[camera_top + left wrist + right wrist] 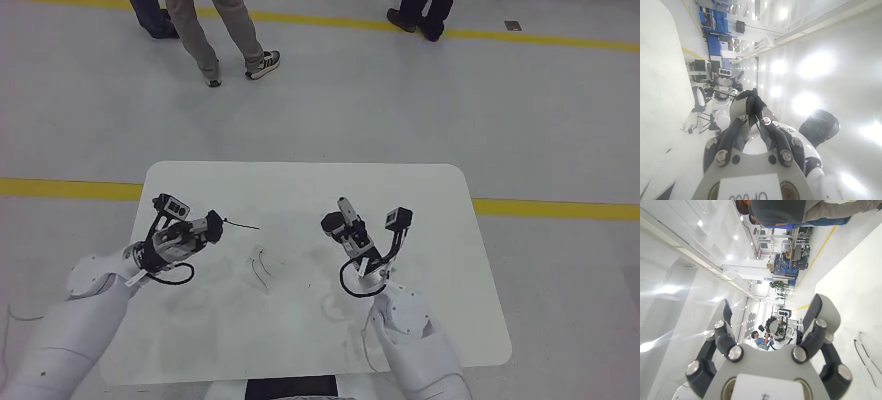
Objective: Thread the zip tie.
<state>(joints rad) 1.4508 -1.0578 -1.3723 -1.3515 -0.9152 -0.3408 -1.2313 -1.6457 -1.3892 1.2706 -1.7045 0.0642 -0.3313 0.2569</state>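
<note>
"Three black zip ties in all, is that your count?"

"Yes. One zip tie (241, 224) is held, and two loose zip ties (259, 266) lie on the white table (300, 190)."

"Where is the held one?"

"Left of centre in the top view. The left gripper (753, 96) has it, its fingers (738, 109) pressed together on the strap near one end."

"How does it look?"

"Thin, black and nearly straight. It sticks out of the fingertips toward the right of the frame, pointing at the middle of the table and sloping slightly toward the lower edge. Its free end is over bare tabletop. I cannot tell whether it touches the surface, or which end carries the head."

"And the loose pair?"

"Both are gently curved and lie side by side, close together, a little below the centre of the top view. They sit between the two grippers, lower in the frame than either, and apart from the held zip tie."

"The right gripper (771, 303)?"

"Just right of centre in the top view, well apart from the left one. Its fingers (813, 309) stand wide apart, the ribbed black pads facing each other. Its wrist camera also shows the loose pair on the table, off to one side of it."
</note>
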